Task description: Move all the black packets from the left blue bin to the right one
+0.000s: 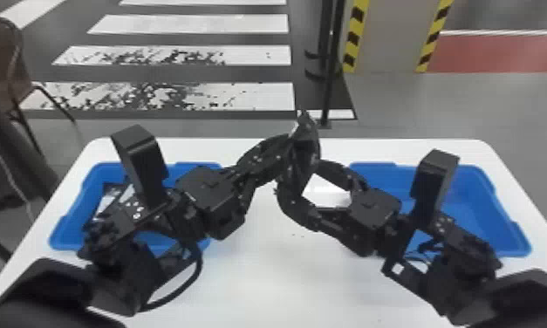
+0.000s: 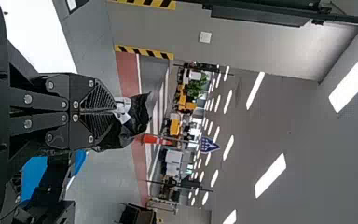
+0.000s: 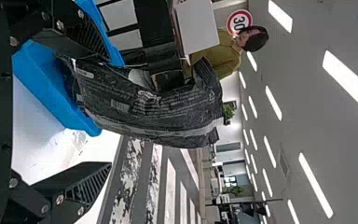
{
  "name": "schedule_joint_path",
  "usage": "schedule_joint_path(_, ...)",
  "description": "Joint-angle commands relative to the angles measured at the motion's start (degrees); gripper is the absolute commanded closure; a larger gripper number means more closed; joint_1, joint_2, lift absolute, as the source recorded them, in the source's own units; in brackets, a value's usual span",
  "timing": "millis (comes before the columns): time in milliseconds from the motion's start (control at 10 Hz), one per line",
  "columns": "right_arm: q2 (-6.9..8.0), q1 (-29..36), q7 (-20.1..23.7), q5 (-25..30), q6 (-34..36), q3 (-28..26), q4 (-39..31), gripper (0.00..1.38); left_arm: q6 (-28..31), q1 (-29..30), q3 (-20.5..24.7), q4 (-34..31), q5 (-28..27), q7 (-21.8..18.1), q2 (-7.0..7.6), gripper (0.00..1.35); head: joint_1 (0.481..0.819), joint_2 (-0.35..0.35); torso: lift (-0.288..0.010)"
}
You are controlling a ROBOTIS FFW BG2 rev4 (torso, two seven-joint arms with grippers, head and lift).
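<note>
Creased and faintly glossy, with a pale edge band, the black packet (image 1: 305, 146) is pinched tightly by the left gripper (image 1: 285, 152) toward twelve o'clock over the table (image 1: 263, 288); at its four o'clock, the right gripper (image 1: 302, 179) gapes wide, gripping nothing.

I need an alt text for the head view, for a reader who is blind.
Above a white table, the robot's left gripper holds a black packet, with the open right gripper beside it. Behind the arms, partly hidden, a blue bin with packets stands at left and another blue bin at right.
</note>
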Motion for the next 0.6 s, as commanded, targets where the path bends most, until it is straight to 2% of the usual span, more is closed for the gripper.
schedule_joint_path(0, 0.19, -0.22, -0.35, -0.07, -0.04, 0.16, 0.49, 0.81, 0.18, -0.14, -0.16, 0.05, 0.08, 0.02, 0.0, 1.21, 0.695, 0.018, -0.14)
schedule_joint_path(100, 0.28, -0.08, -0.97, -0.07, -1.3, 0.05, 0.49, 1.2, 0.04, 0.0, -0.16, 0.05, 0.08, 0.02, 0.18, 1.21, 0.695, 0.016, -0.14)
schedule_joint_path(200, 0.28, 0.06, -1.06, -0.29, -1.58, 0.05, 0.63, 1.28, -0.1, -0.14, -0.28, 0.05, 0.2, 0.02, 0.18, 1.21, 0.695, 0.014, -0.14)
schedule_joint_path(300, 0.28, 0.2, -1.06, -0.41, -2.29, 0.05, 0.91, 1.28, -0.1, 0.0, -0.16, 0.05, 0.88, 0.02, 0.18, 1.21, 0.695, 0.013, -0.14)
schedule_joint_path(400, 0.28, 0.48, -1.06, -0.64, -2.43, -0.07, 1.05, 1.28, -0.66, 0.56, 0.18, 0.05, 2.48, 0.54, 0.0, 0.96, 0.695, 0.012, -0.14)
schedule_joint_path(500, 0.28, 0.9, -1.06, -0.64, -2.57, -0.75, 0.91, 1.28, -0.94, 1.55, 1.21, -0.09, 3.4, 0.98, -0.44, 0.48, 0.695, 0.011, -0.14)
